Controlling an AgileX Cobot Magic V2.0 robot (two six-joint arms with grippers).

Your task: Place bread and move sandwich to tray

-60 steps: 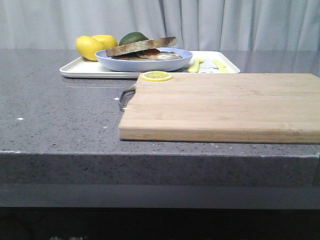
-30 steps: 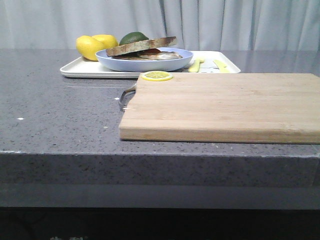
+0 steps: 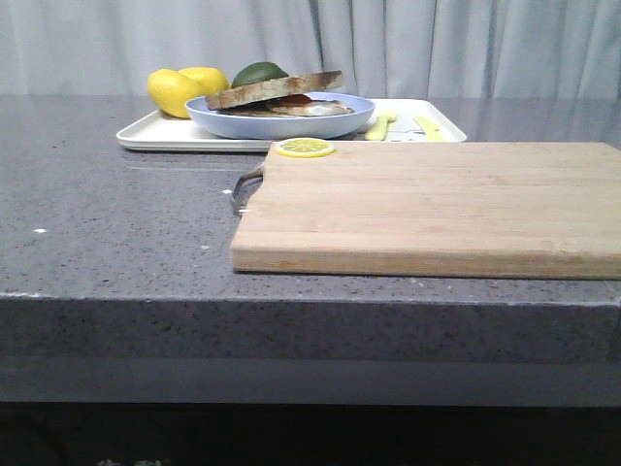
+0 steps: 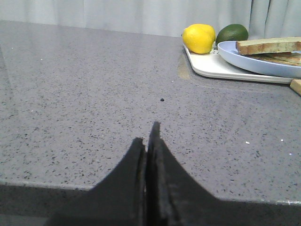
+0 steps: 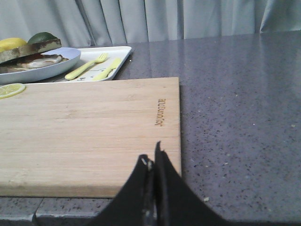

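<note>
The bread (image 3: 274,88) lies tilted on top of the sandwich (image 3: 315,108), whose fried egg shows beneath it, in the round pale-blue plate (image 3: 281,123). The plate stands on the white tray (image 3: 155,136) at the back of the counter. Neither gripper shows in the front view. My left gripper (image 4: 148,136) is shut and empty, low over bare grey counter, well short of the tray (image 4: 211,68) and the plate (image 4: 254,63). My right gripper (image 5: 153,157) is shut and empty over the near edge of the wooden cutting board (image 5: 89,127), far from the plate (image 5: 42,68).
The wooden cutting board (image 3: 437,204) fills the right middle, with a lemon slice (image 3: 304,148) on its far left corner. The tray also holds two lemons (image 3: 175,90), an avocado (image 3: 257,72), and a yellow fork (image 3: 380,124) and knife (image 3: 427,127). A curtain hangs behind.
</note>
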